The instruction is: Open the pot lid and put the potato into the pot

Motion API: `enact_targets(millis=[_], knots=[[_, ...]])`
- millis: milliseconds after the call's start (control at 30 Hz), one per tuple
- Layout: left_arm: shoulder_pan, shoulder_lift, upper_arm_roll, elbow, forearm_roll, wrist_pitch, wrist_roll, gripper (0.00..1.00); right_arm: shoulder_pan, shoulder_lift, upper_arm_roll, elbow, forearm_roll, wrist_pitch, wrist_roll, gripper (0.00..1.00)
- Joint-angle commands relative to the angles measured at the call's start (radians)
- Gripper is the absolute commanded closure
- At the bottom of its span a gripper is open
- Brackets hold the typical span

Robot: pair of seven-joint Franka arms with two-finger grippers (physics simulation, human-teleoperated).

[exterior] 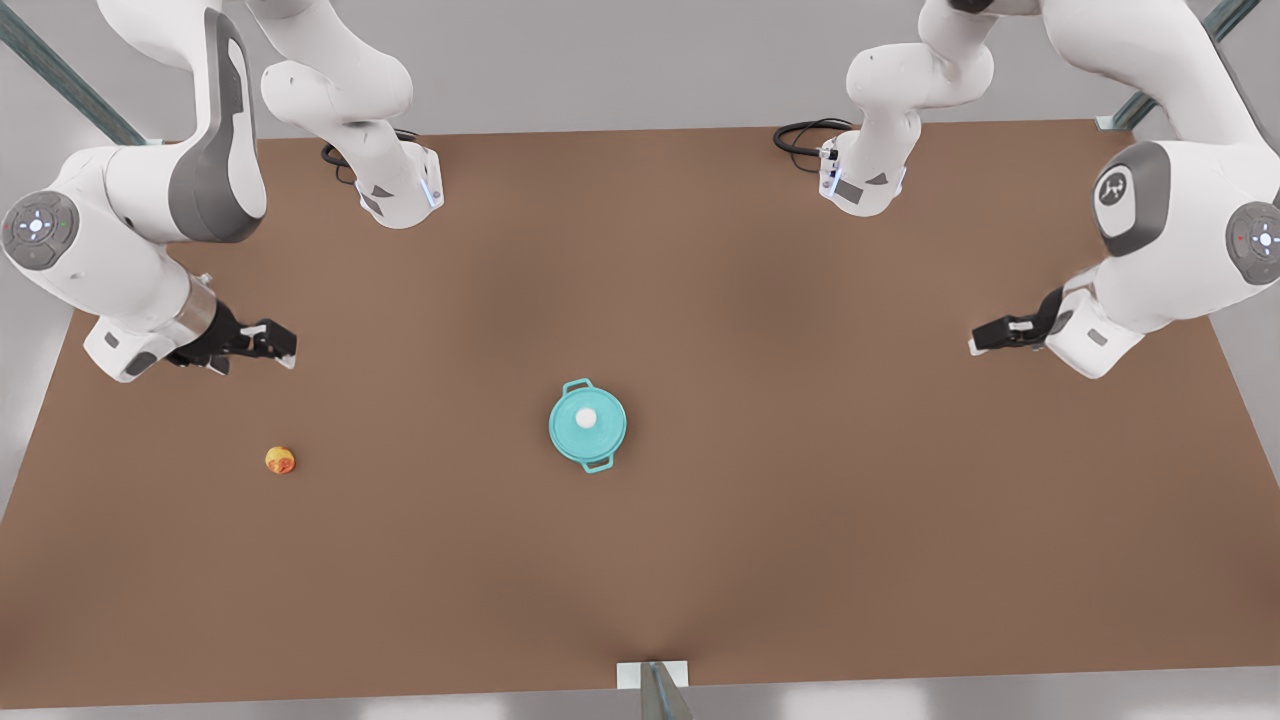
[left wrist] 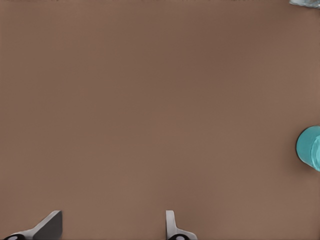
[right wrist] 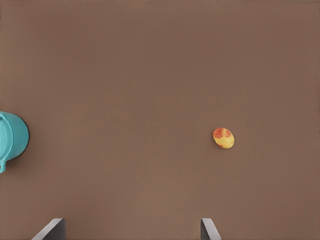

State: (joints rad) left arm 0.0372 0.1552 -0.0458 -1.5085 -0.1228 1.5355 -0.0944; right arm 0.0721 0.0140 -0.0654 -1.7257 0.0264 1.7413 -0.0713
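Two grippers hang empty, fingers spread, nothing touched. Right gripper (exterior: 283, 344) sits near the potato (exterior: 280, 460) on the front view's left; left gripper (exterior: 985, 336) is on the other side. Pot (exterior: 588, 424) is mid-tabletop (exterior: 800, 520), lid (exterior: 587, 420) seemingly seated on it, roughly between both arms.

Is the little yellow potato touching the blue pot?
Apart. In the front view the potato lies alone on the brown table, well toward the front view's left of the pot, with bare table between them.
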Motion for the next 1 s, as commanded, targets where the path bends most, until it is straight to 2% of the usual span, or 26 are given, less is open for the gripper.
enact_targets(millis=[0, 67, 100, 133, 200, 233, 267, 300, 400, 533, 733, 833, 967], knots=[[-0.025, 0.004, 0.000, 0.002, -0.021, 0.057, -0.036, 0.00, -0.003, 0.001, -0.002, 0.001, 0.000, 0.064, -0.050, 0.00], [-0.042, 0.003, -0.003, -0.006, 0.021, 0.054, -0.027, 0.00, 0.003, 0.001, 0.004, 0.001, -0.043, 0.061, -0.061, 0.00], [-0.112, 0.029, -0.023, -0.024, 0.092, 0.029, -0.067, 0.00, 0.037, 0.003, 0.015, 0.003, -0.111, 0.049, -0.160, 0.00], [-0.215, 0.058, -0.031, -0.001, 0.098, 0.037, -0.177, 0.00, 0.051, 0.011, 0.015, 0.006, -0.123, 0.047, -0.428, 0.00], [-0.358, 0.265, -0.069, 0.243, 0.091, 0.067, -0.487, 0.00, 0.034, 0.014, -0.001, 0.008, -0.126, 0.041, -0.665, 0.00], [-0.389, 0.405, -0.131, 0.396, 0.091, 0.124, -0.610, 0.00, 0.034, 0.021, 0.002, 0.023, -0.122, 0.041, -0.740, 0.00], [-0.392, 0.463, -0.163, 0.425, 0.092, 0.231, -0.712, 0.00, 0.040, 0.034, 0.004, 0.057, -0.112, 0.040, -0.751, 0.00], [-0.445, 0.532, -0.149, 0.447, 0.133, 0.320, -0.910, 0.00, 0.054, 0.040, 0.009, 0.058, -0.112, 0.037, -0.754, 0.00], [-0.513, 0.570, -0.154, 0.465, 0.216, 0.327, -0.979, 0.00, 0.055, 0.089, 0.010, 0.054, -0.118, 0.089, -0.754, 0.00], [-0.569, 0.596, -0.154, 0.468, 0.226, 0.341, -1.007, 0.00, 0.046, 0.100, 0.004, -0.090, -0.183, 0.253, -0.751, 0.00], [-0.628, 0.644, -0.155, 0.438, 0.278, 0.347, -1.074, 0.00, -0.077, 0.208, -0.002, -0.109, -0.290, 0.472, -0.771, 0.00], [-0.651, 0.681, -0.155, 0.444, 0.278, 0.492, -1.124, 0.00, -0.086, 0.241, -0.002, -0.120, -0.290, 0.540, -0.771, 0.00], [-0.706, 0.705, -0.155, 0.444, 0.359, 0.497, -1.114, 0.00, -0.083, 0.248, -0.001, -0.276, -0.283, 0.784, -0.756, 0.00]])
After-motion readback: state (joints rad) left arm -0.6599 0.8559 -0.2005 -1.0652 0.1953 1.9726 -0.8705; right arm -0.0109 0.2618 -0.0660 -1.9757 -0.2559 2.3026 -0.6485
